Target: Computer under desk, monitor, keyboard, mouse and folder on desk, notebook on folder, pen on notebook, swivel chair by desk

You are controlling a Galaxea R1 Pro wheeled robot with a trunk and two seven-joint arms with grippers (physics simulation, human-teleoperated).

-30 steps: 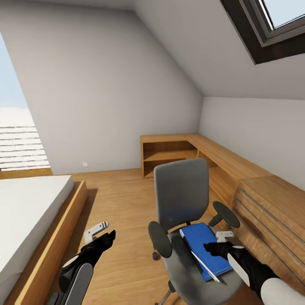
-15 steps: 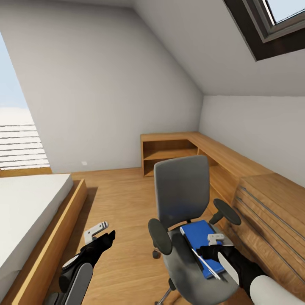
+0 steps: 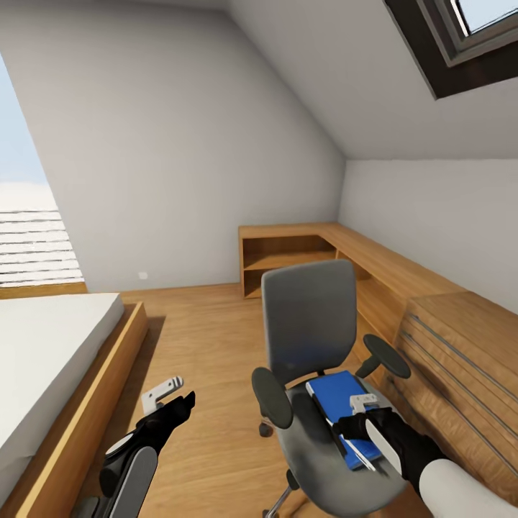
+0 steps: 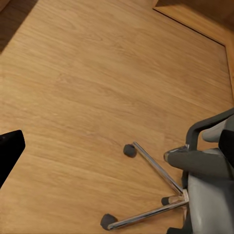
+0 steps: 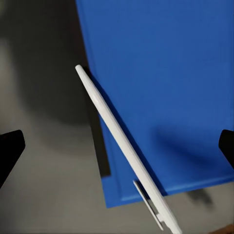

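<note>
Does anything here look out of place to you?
Yes: a blue folder lies on the swivel chair seat with a white pen slanted across its edge, odd spots for desk things. The right claw hovers above them.

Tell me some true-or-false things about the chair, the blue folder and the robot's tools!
1. The blue folder lies on the swivel chair seat. True.
2. A white pen lies across the folder. True.
3. The left tool is over the folder. False: it hangs above the wood floor; the right tool is over the folder.
4. The right tool is shut on the pen. False: it is open above it.
5. The chair back is red. False: it is grey.
</note>
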